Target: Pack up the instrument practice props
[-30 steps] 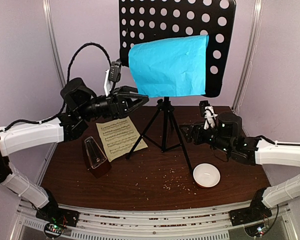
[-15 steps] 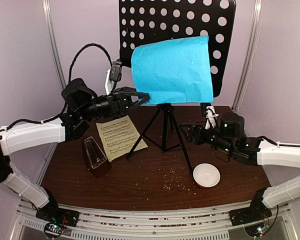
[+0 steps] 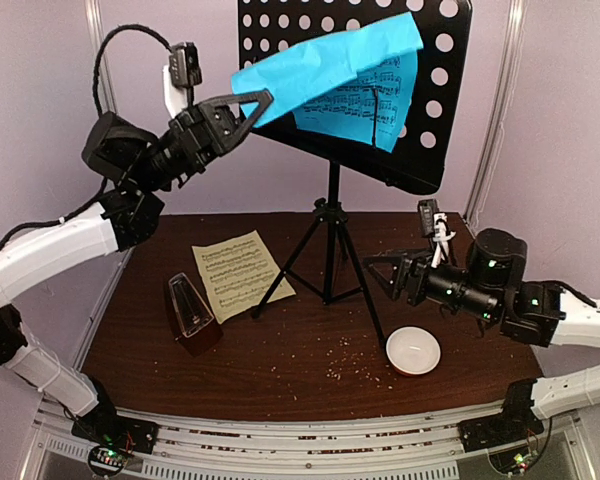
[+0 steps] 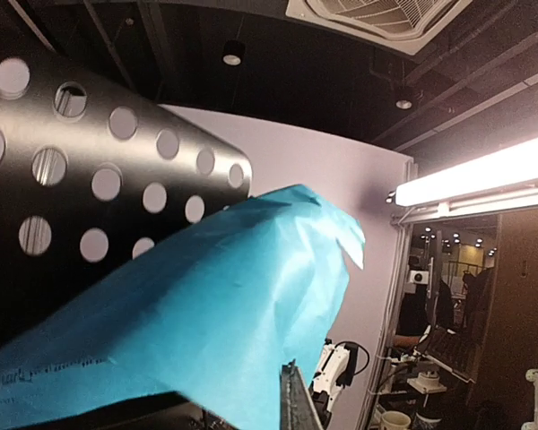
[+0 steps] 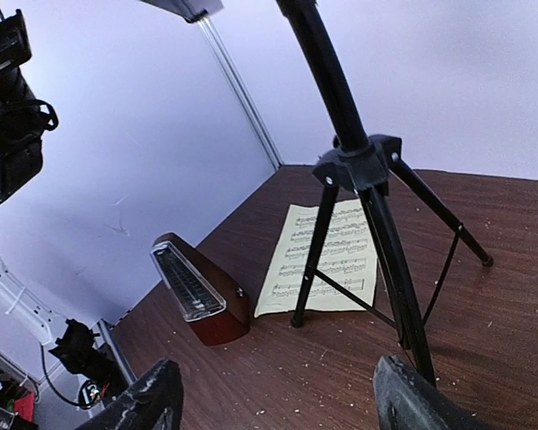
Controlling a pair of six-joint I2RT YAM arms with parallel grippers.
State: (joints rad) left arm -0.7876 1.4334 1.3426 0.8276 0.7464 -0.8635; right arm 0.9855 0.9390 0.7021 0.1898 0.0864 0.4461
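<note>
Since a second ago my left gripper (image 3: pixel 252 102) has swung way up and clamped shut on a corner of the bright blue sheet (image 3: pixel 330 70). So the paper's peeling off the music stand (image 3: pixel 445 110) instead of hanging flat, and I'd say it's nearly free to pack. It's thin, floppy, creased paper with printed notes underneath; the desk behind it is stiff, black and full of round holes. Meanwhile my right gripper (image 3: pixel 388 275) is spread wide on nothing, just beside the stand's legs. Well below the left gripper, the pale yellow sheet (image 3: pixel 238 272) lies flat on the counter (image 3: pixel 280 375) beside the brown pyramid metronome (image 3: pixel 190 315).
</note>
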